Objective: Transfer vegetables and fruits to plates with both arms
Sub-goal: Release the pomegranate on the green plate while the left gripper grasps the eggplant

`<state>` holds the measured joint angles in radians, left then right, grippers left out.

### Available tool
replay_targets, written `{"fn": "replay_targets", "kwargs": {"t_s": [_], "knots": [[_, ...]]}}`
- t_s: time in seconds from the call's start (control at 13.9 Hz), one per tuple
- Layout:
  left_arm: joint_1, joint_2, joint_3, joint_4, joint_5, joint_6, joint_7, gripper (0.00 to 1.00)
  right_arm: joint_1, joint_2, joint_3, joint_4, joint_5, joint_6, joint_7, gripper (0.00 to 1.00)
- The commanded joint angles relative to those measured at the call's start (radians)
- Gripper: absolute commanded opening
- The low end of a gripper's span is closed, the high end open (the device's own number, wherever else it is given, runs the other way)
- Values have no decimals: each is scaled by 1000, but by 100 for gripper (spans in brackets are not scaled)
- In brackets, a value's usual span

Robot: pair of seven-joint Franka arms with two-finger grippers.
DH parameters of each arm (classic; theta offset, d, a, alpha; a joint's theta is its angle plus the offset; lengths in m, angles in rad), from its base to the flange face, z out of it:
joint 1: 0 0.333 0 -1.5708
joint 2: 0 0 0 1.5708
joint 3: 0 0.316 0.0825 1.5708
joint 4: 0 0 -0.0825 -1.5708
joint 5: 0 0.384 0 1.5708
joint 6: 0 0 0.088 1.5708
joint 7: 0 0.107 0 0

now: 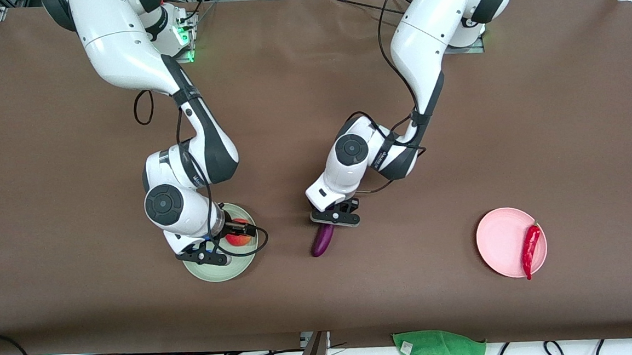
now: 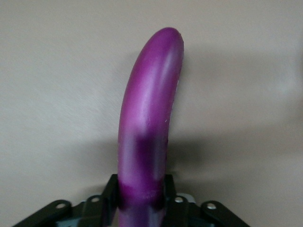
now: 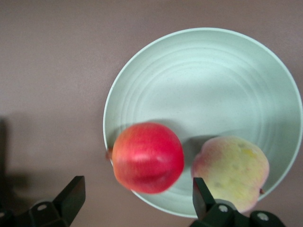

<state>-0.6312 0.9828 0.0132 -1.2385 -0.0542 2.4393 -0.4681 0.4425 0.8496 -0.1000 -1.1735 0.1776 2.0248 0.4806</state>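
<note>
One red chili pepper (image 1: 530, 250) lies lengthwise on the pink plate (image 1: 501, 242), tip toward the camera. One purple eggplant (image 1: 323, 239) on the table points likewise, its stem end clamped by the left gripper (image 1: 336, 216). The right gripper (image 1: 204, 255), fingers spread wide, hovers over the mint plate (image 1: 220, 271) holding one red fruit (image 3: 147, 157) and one peach (image 3: 231, 170).

A glossy, smooth purple eggplant (image 2: 147, 123) lies on the matt brown table covering (image 1: 310, 90). The mint green plate (image 3: 213, 85), matt plastic with faint rings, holds a shiny red fruit (image 3: 147, 157) and a duller yellowish peach (image 3: 231, 170).
</note>
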Motion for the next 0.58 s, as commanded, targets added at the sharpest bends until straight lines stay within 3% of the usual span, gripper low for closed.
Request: {"fn": "replay_targets", "kwargs": {"t_s": [0.0, 0.36, 0.5], "knots": [[60, -59, 13, -2, 13, -32, -3, 0, -13, -70, 11, -9, 0, -52, -33, 100], [246, -139, 7, -1, 19, -81, 72, 0, -19, -222, -3, -14, -17, -233, -147, 100], [307, -151, 14, -7, 25, -106, 126, 0, -22, -309, -50, -24, -18, -367, -270, 100]]}}
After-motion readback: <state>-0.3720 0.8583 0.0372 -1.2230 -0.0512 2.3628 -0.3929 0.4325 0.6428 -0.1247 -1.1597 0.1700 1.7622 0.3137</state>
